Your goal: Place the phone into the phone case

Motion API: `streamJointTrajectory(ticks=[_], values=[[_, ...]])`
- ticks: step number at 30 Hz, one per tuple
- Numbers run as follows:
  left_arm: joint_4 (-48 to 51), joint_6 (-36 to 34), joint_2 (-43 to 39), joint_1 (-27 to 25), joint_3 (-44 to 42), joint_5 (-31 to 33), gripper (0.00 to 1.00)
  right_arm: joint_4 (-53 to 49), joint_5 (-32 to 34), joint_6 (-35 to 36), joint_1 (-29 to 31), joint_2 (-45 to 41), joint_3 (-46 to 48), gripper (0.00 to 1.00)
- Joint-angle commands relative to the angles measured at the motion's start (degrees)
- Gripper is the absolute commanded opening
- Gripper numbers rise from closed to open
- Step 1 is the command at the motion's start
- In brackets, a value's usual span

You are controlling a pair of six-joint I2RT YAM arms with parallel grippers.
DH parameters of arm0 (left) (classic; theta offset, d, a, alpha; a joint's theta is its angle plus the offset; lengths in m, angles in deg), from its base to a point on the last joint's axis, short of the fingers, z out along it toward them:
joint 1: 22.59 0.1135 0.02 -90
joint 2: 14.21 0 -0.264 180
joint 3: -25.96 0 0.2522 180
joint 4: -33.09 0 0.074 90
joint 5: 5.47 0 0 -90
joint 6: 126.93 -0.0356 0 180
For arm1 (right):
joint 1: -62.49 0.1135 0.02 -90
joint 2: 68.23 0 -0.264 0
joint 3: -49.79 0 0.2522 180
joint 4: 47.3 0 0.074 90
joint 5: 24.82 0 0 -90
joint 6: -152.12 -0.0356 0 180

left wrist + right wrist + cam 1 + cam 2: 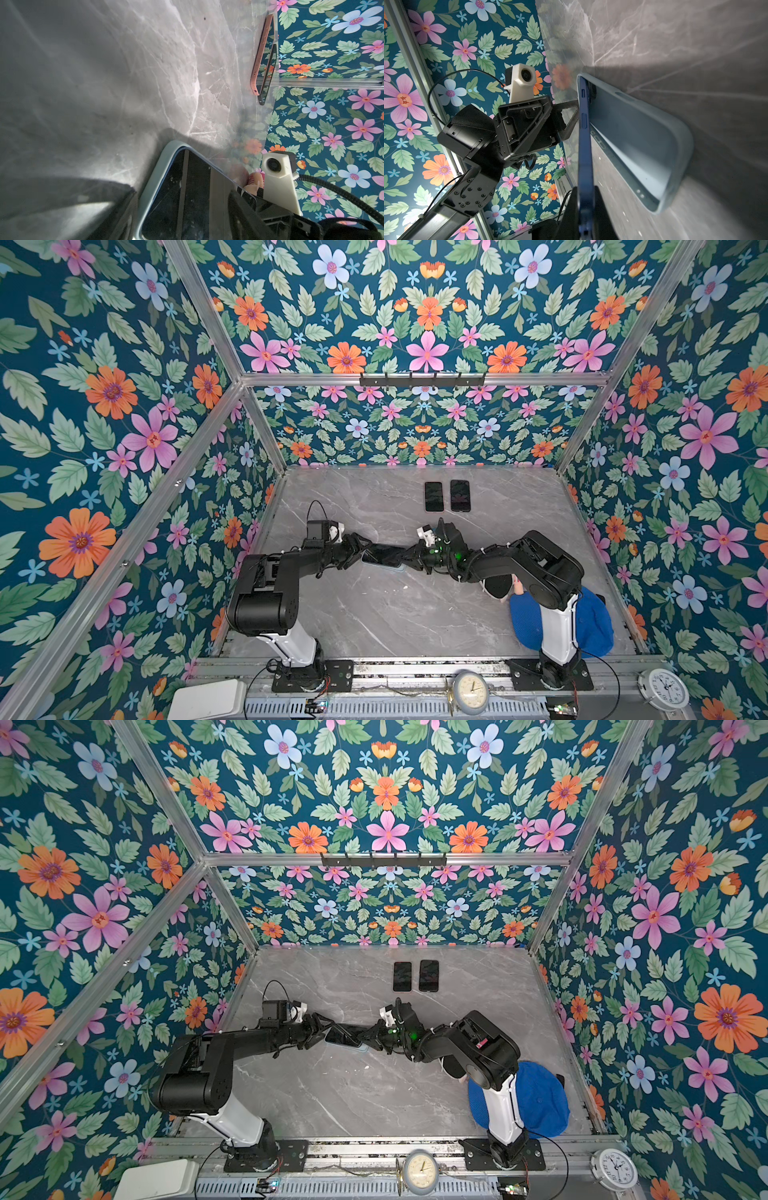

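Phone [584,145]: blue, mid-table between the two grippers. It is tilted: the end toward the left gripper sits in the case, and the other end is lifted off it.
Case [643,135]: pale blue, open side up, flat on the table [374,614] under the phone.
Left gripper [360,552]: fingers apart, one on either side of the seated end of phone and case. Whether they press on it cannot be told.
Right gripper [584,207]: clamped on the phone's raised end.
Blocking: in both top views the grippers cover both ends of the phone, and only a strip of case shows.
Pink-edged phone [434,497]: flat, screen up, near the far wall, well apart from the grippers.
Black-edged phone [460,495]: just beside it, to the right.
Blue cloth [594,626]: front right corner, partly hidden by the right arm [544,568].
Round clock [469,693]: on the front rail, between the arm bases.
White clock [663,689]: at the rail's right end.
White box [208,701]: at the front left, off the table.
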Motion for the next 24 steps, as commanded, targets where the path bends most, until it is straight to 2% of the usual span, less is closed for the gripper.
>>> streamJointTrajectory(ticks=[1,17,24], values=[[-0.02,-0.8,0.18,0.06,0.55,-0.68,0.7,-1.07,-2.55,0.8,-0.64,0.26,0.1,0.0],[-1.34,-0.06,2.25,-2.13,1.41,-1.12,0.7,-11.61,-8.63,5.91,-2.73,4.05,-5.39,0.0],[-2.1,1.0,1.72,-3.19,1.1,-1.12,0.7,-14.32,-8.21,5.9,-2.81,4.53,-6.01,0.0]])
